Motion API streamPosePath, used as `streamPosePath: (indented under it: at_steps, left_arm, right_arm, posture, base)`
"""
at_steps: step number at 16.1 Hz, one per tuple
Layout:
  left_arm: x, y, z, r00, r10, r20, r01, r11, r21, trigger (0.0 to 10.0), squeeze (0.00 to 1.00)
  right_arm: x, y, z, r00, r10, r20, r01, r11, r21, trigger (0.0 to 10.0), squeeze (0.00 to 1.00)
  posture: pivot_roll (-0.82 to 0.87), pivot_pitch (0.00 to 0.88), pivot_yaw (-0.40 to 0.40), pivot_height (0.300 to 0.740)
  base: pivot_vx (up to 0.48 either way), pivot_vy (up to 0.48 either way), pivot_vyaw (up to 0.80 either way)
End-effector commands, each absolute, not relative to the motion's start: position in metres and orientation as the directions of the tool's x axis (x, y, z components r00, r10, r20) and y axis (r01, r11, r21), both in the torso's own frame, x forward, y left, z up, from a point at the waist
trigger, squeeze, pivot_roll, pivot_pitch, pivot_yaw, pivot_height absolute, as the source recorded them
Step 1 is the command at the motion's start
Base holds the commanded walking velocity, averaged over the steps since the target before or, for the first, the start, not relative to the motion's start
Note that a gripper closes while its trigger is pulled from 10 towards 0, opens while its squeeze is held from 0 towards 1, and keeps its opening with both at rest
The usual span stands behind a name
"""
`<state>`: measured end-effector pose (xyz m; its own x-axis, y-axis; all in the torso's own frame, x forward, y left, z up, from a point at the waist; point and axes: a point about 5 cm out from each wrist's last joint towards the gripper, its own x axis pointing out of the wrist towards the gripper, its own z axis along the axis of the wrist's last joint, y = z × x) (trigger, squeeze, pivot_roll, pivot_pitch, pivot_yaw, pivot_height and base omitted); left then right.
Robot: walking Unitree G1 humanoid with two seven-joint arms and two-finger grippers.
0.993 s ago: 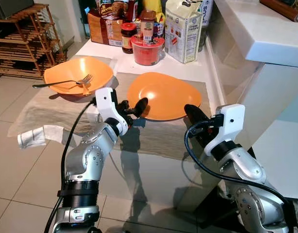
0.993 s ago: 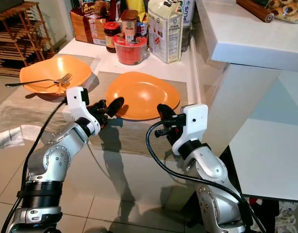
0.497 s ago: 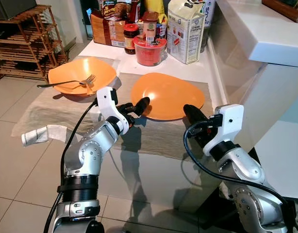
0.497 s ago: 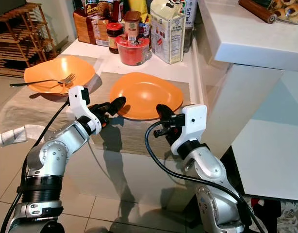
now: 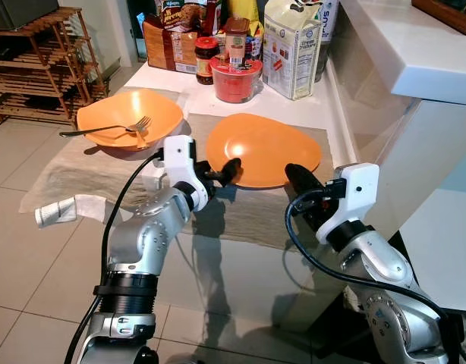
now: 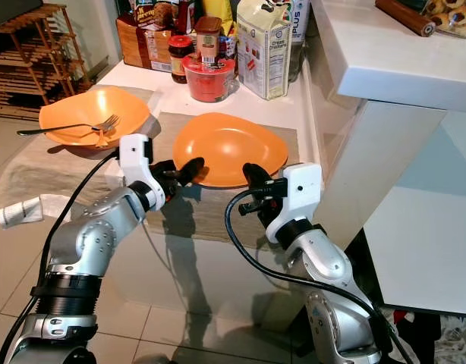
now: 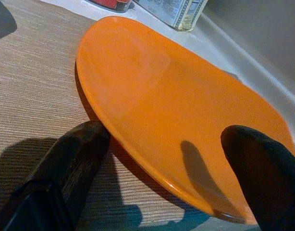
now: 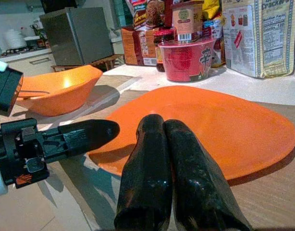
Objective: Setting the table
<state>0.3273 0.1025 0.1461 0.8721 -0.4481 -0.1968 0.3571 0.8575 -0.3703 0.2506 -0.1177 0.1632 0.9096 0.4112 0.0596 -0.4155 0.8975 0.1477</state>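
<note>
The left tool [image 5: 221, 171], fingers spread, is straddling the near-left rim of the orange plate [image 5: 265, 149] lying on the bench [image 5: 324, 98]. The plate is sitting at twelve o'clock from the clenched right tool [image 5: 297, 178], just beside it.

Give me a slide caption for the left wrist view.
Open left gripper straddles the near rim of the orange plate on the beige placemat.
</note>
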Motion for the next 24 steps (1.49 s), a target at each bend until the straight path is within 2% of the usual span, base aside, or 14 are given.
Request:
streamPosePath:
  at_steps: [1,4,7,13,14,15,16,19,24]
  left_arm:
    - [0.325,0.098,0.135,0.85,-0.461,-0.256,0.358,0.861,-0.361,10.0,0.0]
    - [0.329,0.098,0.132,0.852,-0.449,-0.271,0.352,0.873,-0.339,10.0,0.0]
    - [0.333,0.096,0.129,0.842,-0.454,-0.291,0.292,0.837,-0.462,10.0,0.0]
    - [0.333,0.092,0.12,0.836,-0.429,-0.343,0.346,0.896,-0.277,10.0,0.0]
    - [0.334,0.093,0.12,0.837,-0.427,-0.342,0.35,0.898,-0.266,7.5,0.0]
    - [0.334,0.093,0.12,0.84,-0.424,-0.337,0.357,0.901,-0.245,4.2,0.0]
    - [0.334,0.096,0.121,0.857,-0.407,-0.316,0.353,0.91,-0.216,0.0,0.0]
    - [0.334,0.096,0.123,0.858,-0.418,-0.297,0.37,0.906,-0.205,0.0,0.0]
    - [0.334,0.098,0.118,0.832,-0.46,-0.31,0.32,0.855,-0.408,0.0,0.0]
  right_arm:
    - [0.249,-0.117,0.165,0.911,0.408,0.064,-0.413,0.899,0.145,10.0,0.0]
    - [0.247,-0.117,0.165,0.912,0.406,0.064,-0.411,0.899,0.15,10.0,0.0]
    - [0.247,-0.117,0.164,0.913,0.404,0.063,-0.409,0.9,0.152,10.0,0.0]
    - [0.246,-0.116,0.164,0.913,0.403,0.061,-0.407,0.9,0.154,10.0,0.0]
    - [0.246,-0.116,0.163,0.913,0.403,0.061,-0.408,0.9,0.154,10.0,0.0]
    - [0.247,-0.116,0.163,0.913,0.404,0.061,-0.408,0.9,0.155,10.0,0.0]
    - [0.247,-0.115,0.163,0.912,0.405,0.06,-0.409,0.899,0.154,10.0,0.0]
    - [0.247,-0.115,0.162,0.912,0.406,0.06,-0.411,0.899,0.153,10.0,0.0]
    - [0.247,-0.115,0.161,0.913,0.404,0.059,-0.408,0.9,0.155,10.0,0.0]
  posture:
    - [0.02,0.0,0.002,0.74]
    - [0.01,0.0,0.006,0.74]
    - [0.01,0.0,0.006,0.74]
    - [0.01,0.0,0.01,0.74]
    - [0.01,0.0,0.01,0.74]
    - [0.01,0.0,0.009,0.74]
    - [0.02,0.0,0.01,0.74]
    - [0.02,0.0,0.013,0.74]
    - [0.02,0.0,0.015,0.74]
  base:
    - [0.0,0.0,0.0]
    - [0.0,0.0,0.0]
    - [0.0,0.0,0.0]
    - [0.0,0.0,0.0]
    - [0.0,0.0,0.0]
    - [0.0,0.0,0.0]
    - [0.0,0.0,0.0]
    - [0.0,0.0,0.0]
    - [0.0,0.0,0.0]
